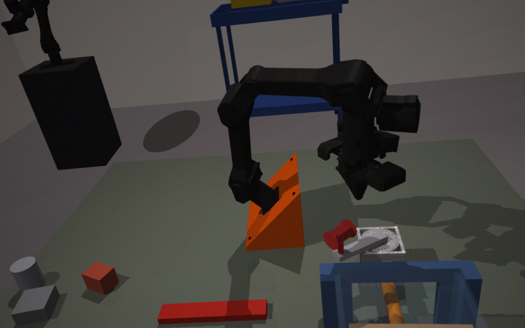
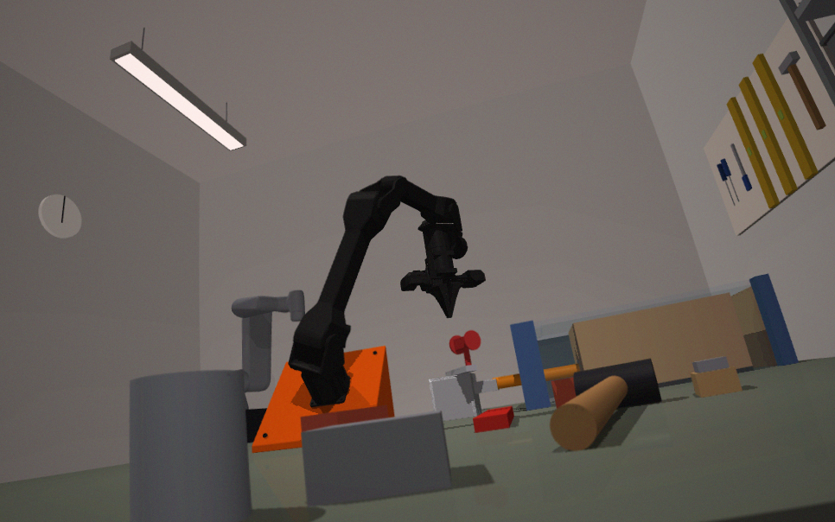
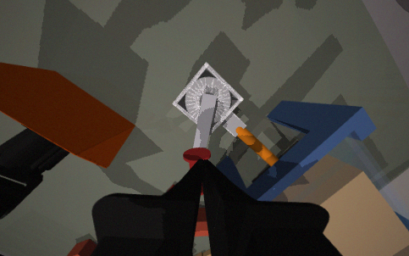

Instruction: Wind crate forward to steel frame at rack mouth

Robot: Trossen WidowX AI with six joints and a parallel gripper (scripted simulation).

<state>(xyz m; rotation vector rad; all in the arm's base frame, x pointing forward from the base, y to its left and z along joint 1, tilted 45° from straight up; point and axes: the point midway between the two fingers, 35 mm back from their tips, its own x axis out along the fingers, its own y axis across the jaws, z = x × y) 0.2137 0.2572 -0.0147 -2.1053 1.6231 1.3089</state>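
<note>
While the gripper (image 1: 358,197) (image 2: 449,315) (image 3: 202,164) is hovering over the bench (image 1: 167,228) (image 2: 719,441) (image 3: 163,80), its fingers are pressing together, tips pointing down, grasping nothing. Arm (image 1: 289,77) (image 2: 356,252) is arching up from the orange wedge mount (image 1: 282,228) (image 2: 369,363) (image 3: 58,106) and hanging the gripper above and apart from the winch (image 1: 399,244) (image 2: 449,397) (image 3: 180,102). Handle (image 1: 362,244) (image 2: 462,371) (image 3: 206,123) is sitting on top of the winch, crank arm reaching out past the body's edge, red knob (image 1: 339,234) (image 2: 464,342) (image 3: 196,154) standing up at the outer end. In the wrist view the fingertips are overlapping the knob; the other two views are showing a gap. Orange strap (image 1: 392,303) (image 2: 531,376) (image 3: 257,146) is running from the winch side into the blue frame (image 1: 399,268) (image 2: 526,366) (image 3: 316,148). Crate (image 1: 407,326) (image 2: 660,337) (image 3: 367,216) is sitting inside the rack behind that frame, looking flat in the exterior view; can't tell how far its front is from the frame. Red bar (image 1: 212,311) (image 2: 493,419) is lying on the bench, apart from the winch. Red-orange cube (image 1: 100,277), grey block (image 1: 35,303) (image 2: 375,459) and grey cylinder (image 1: 26,272) (image 2: 188,447) are resting well apart from the winch, block just beside cylinder. Mallet (image 2: 592,408) is lying on its side near the rack, its black head (image 2: 621,381) by the crate side.
</note>
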